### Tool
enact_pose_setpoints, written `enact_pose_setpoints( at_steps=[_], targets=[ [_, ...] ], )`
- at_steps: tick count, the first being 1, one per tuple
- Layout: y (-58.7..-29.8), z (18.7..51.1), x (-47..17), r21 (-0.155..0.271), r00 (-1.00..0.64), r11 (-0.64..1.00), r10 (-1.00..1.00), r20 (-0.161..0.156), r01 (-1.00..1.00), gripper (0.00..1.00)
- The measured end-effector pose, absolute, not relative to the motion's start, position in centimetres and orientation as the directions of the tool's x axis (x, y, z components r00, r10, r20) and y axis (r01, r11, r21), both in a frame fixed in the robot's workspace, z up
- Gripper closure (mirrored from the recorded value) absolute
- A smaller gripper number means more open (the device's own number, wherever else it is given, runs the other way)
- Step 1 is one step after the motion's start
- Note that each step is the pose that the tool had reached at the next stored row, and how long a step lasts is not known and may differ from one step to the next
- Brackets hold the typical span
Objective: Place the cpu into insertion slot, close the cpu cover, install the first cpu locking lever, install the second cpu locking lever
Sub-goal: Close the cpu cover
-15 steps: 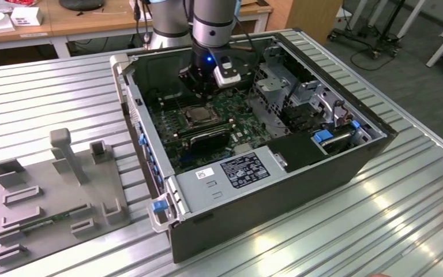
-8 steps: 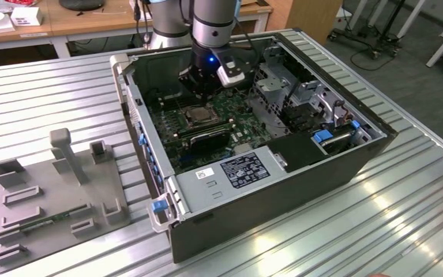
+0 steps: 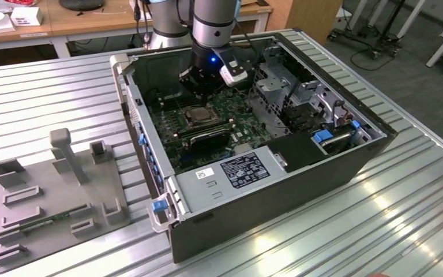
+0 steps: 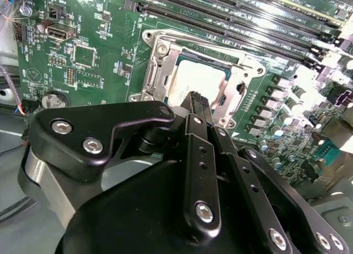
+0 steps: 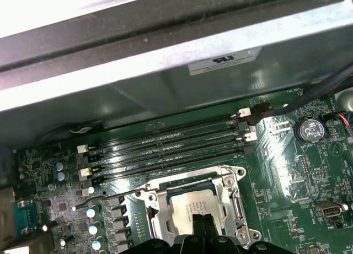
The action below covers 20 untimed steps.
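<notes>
The pincer (image 4: pixel 194 100), tips pressed together on nothing, probably to act as one narrow pusher, hovers just above the cpu (image 4: pixel 190 77), seated in the insertion slot (image 4: pixel 165 42) beneath the apparently lowered cpu cover (image 4: pixel 156 86), on the green motherboard (image 4: pixel 99 22) inside the open computer case (image 3: pixel 283 190).

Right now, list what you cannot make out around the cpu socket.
Part of the cpu: first wrist view, fingers cover it.
Part of the cpu cover: second wrist view, gripper hides it.
The insertion slot: exterior view, too small for detail.
</notes>
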<state>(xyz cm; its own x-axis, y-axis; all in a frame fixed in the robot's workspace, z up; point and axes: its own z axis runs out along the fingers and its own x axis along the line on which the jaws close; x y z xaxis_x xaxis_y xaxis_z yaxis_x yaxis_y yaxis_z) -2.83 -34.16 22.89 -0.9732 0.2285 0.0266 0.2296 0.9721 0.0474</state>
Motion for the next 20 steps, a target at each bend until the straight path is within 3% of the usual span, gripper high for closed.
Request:
enact_pose_setpoints(
  at_steps=[6, 20],
  targets=[
    [-34.16, 22.88, -2.86, 0.048, -0.973, 0.972, 0.228, 0.025, 0.229, 0.9],
    [-34.16, 22.69, -2.87, 0.057, -0.993, 0.992, 0.116, -0.023, 0.114, 0.9]
  ],
)
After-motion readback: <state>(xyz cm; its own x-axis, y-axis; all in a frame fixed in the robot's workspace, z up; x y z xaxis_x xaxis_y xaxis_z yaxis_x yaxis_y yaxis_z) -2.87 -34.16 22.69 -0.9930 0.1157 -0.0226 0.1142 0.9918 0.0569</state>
